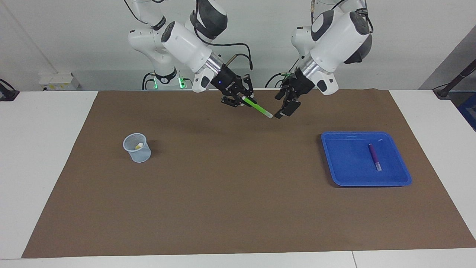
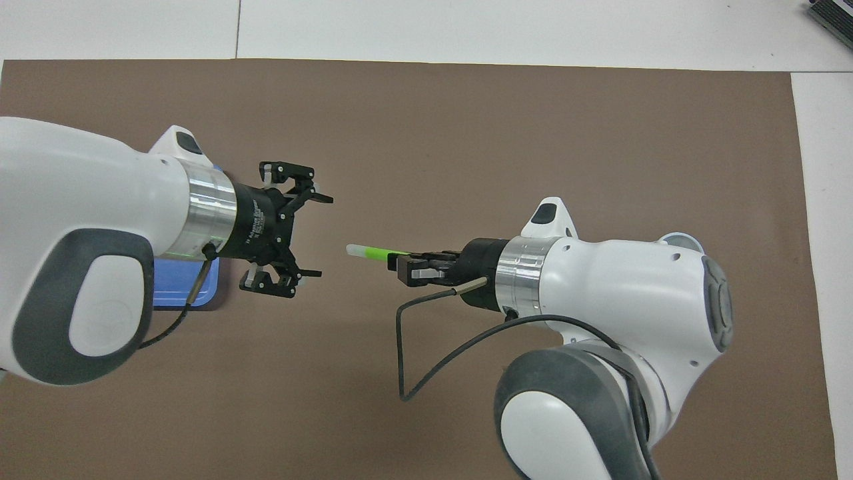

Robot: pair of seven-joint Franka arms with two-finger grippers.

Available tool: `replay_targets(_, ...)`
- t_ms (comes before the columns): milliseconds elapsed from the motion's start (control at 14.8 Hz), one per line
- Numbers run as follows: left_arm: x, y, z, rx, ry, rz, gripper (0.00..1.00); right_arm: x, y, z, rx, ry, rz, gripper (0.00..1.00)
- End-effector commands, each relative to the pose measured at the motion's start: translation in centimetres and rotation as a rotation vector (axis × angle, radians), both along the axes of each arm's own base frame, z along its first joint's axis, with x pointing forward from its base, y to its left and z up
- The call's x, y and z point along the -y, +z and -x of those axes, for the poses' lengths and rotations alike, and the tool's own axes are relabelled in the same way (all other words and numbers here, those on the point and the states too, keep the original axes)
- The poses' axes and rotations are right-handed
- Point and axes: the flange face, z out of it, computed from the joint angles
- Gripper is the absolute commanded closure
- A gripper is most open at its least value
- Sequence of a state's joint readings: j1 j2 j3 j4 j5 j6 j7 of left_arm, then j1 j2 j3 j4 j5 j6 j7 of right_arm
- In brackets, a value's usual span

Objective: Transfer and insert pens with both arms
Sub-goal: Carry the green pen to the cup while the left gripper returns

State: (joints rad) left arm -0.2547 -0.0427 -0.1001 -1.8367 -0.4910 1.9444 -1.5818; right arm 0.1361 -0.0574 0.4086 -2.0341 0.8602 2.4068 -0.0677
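From overhead, my left arm (image 2: 80, 247) covers nearly all of the blue tray (image 2: 174, 283); only one corner peeks out beneath the wrist, and the purple pen (image 1: 375, 157) lying in it is hidden there. My right arm (image 2: 620, 313) hides the translucent cup (image 2: 680, 239) but for a sliver of rim. Inside that cup (image 1: 137, 147) something yellowish (image 1: 138, 146) shows, too small to name. The green pen (image 2: 376, 253) vanishes at one end into my right pincer (image 2: 408, 269). Both arms run off the picture's edges.

right end effector (image 1: 242, 99) gripping green pen (image 1: 258, 107)
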Motion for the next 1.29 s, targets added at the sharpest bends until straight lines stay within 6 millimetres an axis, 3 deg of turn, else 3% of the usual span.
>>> replay_targets(0,-4.8,0.3,-1.0,0.008,0.098,-0.012,0.0,3.7,-0.5,-1.4,-0.004,0.023,0.124,1.0)
replay_targets(135,-6.8,0.3,-1.6,0.014,0.127,-0.014,0.0,6.6,-1.0,-2.2,-0.019,0.046,0.227,1.0)
replay_targets(271,-11.2,0.1,-2.6,0.035,0.16,-0.037,0.0,9.9,-1.4,-2.7,-0.044,0.063,0.342,1.0)
replay_targets(406,-14.8,0.3,-3.0,0.095,0.076,-0.073,0.0,12.7,-1.3,-2.9,-0.055,0.074,0.481,1.0)
replay_targets(745,-17.3,-0.5,-2.9,0.18,-0.145,-0.222,0.0,18.9,-0.9,-2.8,-0.078,0.093,0.747,1.0)
replay_targets(1219,-25.4,-4.4,-2.1,0.311,-0.682,-0.32,0.0,26.0,-1.0,-3.5,-0.076,0.14,0.924,1.0)
